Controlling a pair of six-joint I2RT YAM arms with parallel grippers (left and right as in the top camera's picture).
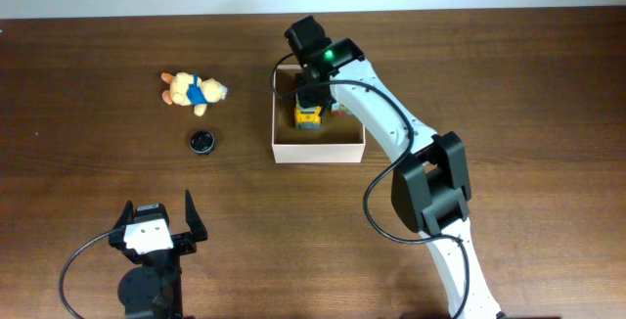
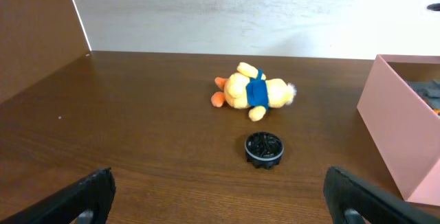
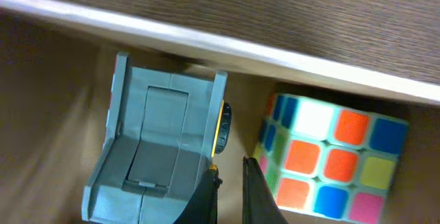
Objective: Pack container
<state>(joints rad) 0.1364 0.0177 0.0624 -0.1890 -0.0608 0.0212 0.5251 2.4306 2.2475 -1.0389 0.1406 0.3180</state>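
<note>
Container [image 1: 318, 153] sat mid-worktop [image 1: 98, 182] holding toy truck [image 3: 158, 148] and colour cube [image 3: 330, 155]; right fingers [image 3: 253, 196], slightly apart on nothing, hung inside beside the truck, probably to nudge it snug, while left fingers [image 2: 75, 200] stood wide apart facing plush [image 2: 254, 92] and black disc [image 2: 264, 148], likely next.

Bright even light; soft shadows; container [image 3: 41, 100] floor blurred close-up.

One container [image 1: 318, 151], plush [image 1: 193, 90], cap [image 1: 201, 142], truck [image 1: 309, 116] and cube [image 3: 330, 159].
</note>
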